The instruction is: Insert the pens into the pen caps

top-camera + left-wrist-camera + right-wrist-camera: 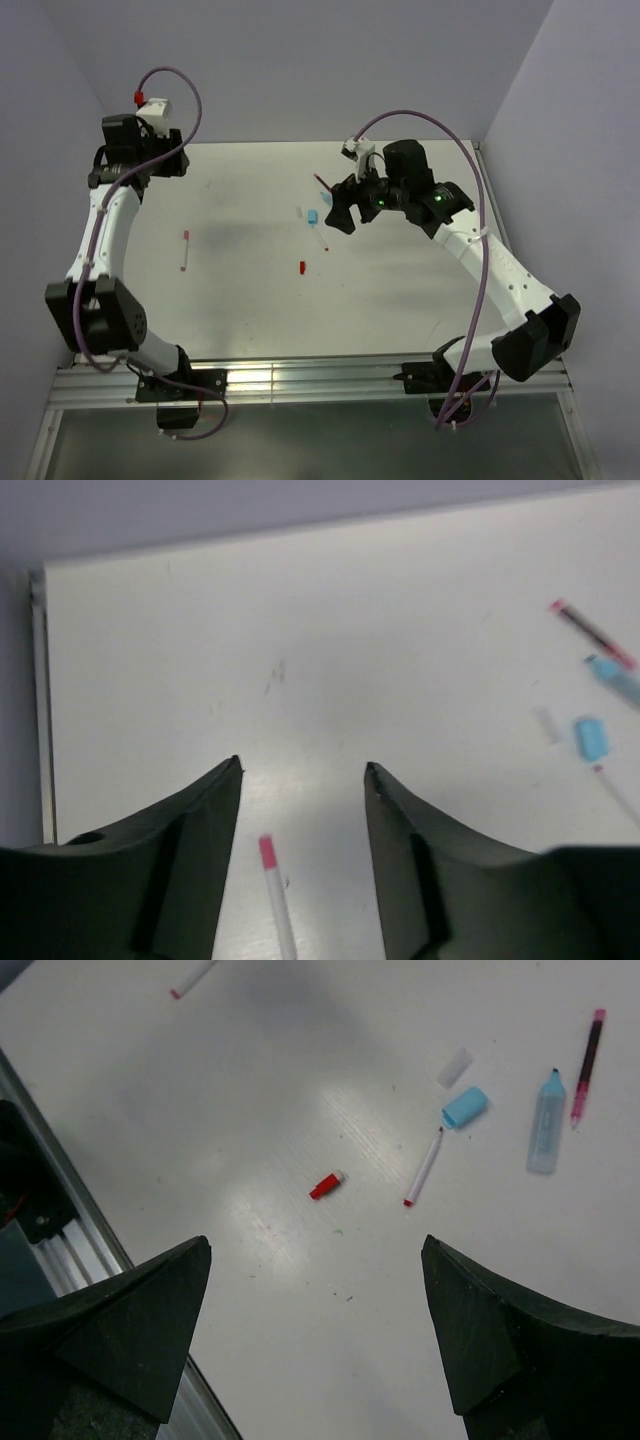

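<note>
A white pen with a red end (185, 250) lies alone on the left of the table. In the left wrist view this pen (276, 892) lies flat on the table, seen between the fingers of my open left gripper (303, 768), which holds nothing. The raised left gripper (135, 160) shows at the back left. My right gripper (316, 1245) is open wide and empty above the table, short of a red pen cap (326, 1185) and a thin white pen (423, 1167). Beyond them lie a light blue pen cap (465, 1107), a light blue pen (546, 1122) and a dark red pen (586, 1065).
A small clear cap (454, 1067) lies by the light blue pen cap. The metal rail (300, 378) runs along the table's near edge. Walls close the back and both sides. Purple cables (190, 95) loop over both arms.
</note>
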`<move>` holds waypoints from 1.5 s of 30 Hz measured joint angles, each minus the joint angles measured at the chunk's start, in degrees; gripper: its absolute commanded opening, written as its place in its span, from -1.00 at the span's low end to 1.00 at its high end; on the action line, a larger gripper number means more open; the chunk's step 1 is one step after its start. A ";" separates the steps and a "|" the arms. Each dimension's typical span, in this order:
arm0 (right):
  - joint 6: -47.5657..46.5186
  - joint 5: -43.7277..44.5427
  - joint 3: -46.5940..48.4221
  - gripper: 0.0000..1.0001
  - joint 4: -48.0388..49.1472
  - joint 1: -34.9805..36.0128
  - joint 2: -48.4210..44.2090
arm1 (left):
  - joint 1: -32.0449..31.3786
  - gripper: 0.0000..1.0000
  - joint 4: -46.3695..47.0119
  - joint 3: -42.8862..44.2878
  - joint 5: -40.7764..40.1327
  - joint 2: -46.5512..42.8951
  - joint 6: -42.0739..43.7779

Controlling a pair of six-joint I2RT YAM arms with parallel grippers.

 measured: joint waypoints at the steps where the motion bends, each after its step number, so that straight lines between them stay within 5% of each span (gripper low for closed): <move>1: 0.13 1.27 0.00 0.81 0.00 0.00 0.96 | -1.25 0.20 2.12 -1.62 -0.15 -3.67 0.11; 7: -0.35 9.60 1.18 0.63 -0.02 -0.15 11.43 | -6.67 0.20 9.86 -7.21 0.20 -15.52 0.04; 14: -1.55 14.34 8.31 0.60 0.00 -2.01 27.36 | -8.46 0.19 9.46 -9.75 1.92 -14.29 0.00; 28: -1.53 18.36 28.09 0.05 6.21 -5.99 48.24 | -9.38 0.16 8.46 -12.24 3.72 -14.14 -1.95; 45: 1.09 22.18 36.28 0.05 11.47 -5.95 59.93 | -9.38 0.16 7.02 -13.18 3.82 -13.44 -2.75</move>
